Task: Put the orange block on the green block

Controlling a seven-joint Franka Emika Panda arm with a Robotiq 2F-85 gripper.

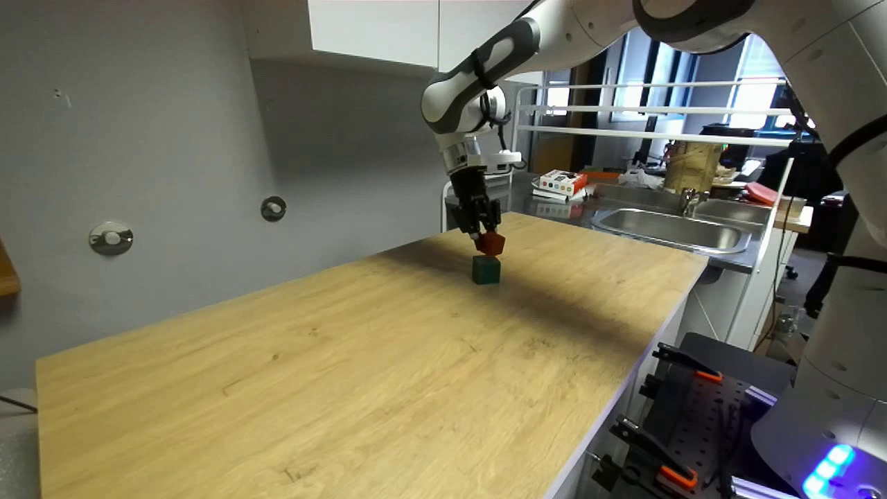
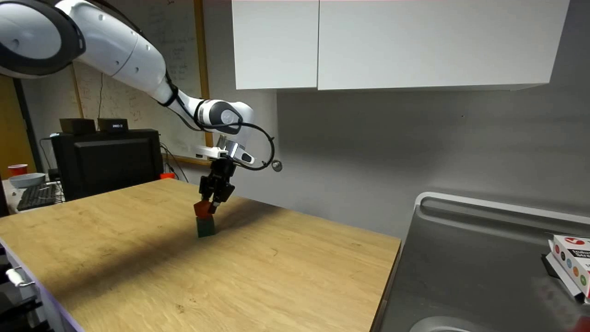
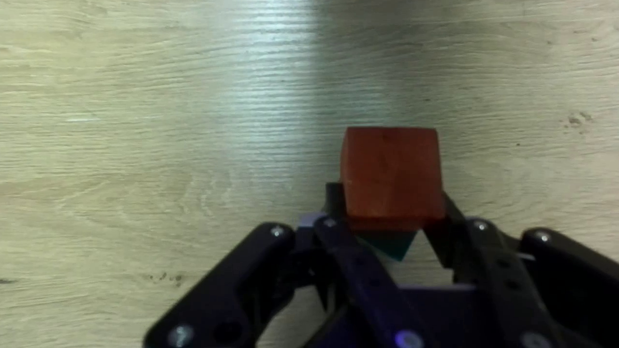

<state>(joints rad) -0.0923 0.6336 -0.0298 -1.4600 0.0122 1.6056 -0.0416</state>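
Reddish-orange, small: the orange block [image 1: 491,244] is up off the table [image 1: 312,388], tilted, right above the green block [image 1: 486,270]. Whether the two touch, I can't tell from where I stand. Gripper [image 3: 390,205] pinches the orange block from two sides, and in the wrist view most of it pokes out past the tips. Green block sits flat on the table, dark, only a corner peeking out under the orange one in the wrist view. Light wood grain on the table, long shadow [image 1: 575,312] across it. White arm [image 2: 133,60] reaches over, wrist pointing down, black cable [image 2: 272,148] looped beside it. Grey wall [image 1: 173,159] behind, white cabinets [image 2: 415,41] up high. Past an end of the table: metal sink [image 1: 669,229], faucet [image 1: 688,201], white-and-red box [image 1: 563,181]. Over the far side, in an exterior view: dark boxy unit [image 2: 120,161], keyboard [image 2: 39,196], grey bowl [image 2: 27,180], red cup [image 2: 18,169], whiteboard [image 2: 143,113]. Black-and-orange clamps [image 1: 651,445] near the arm's base [image 1: 818,409], blue light [image 1: 829,471] glowing on it.
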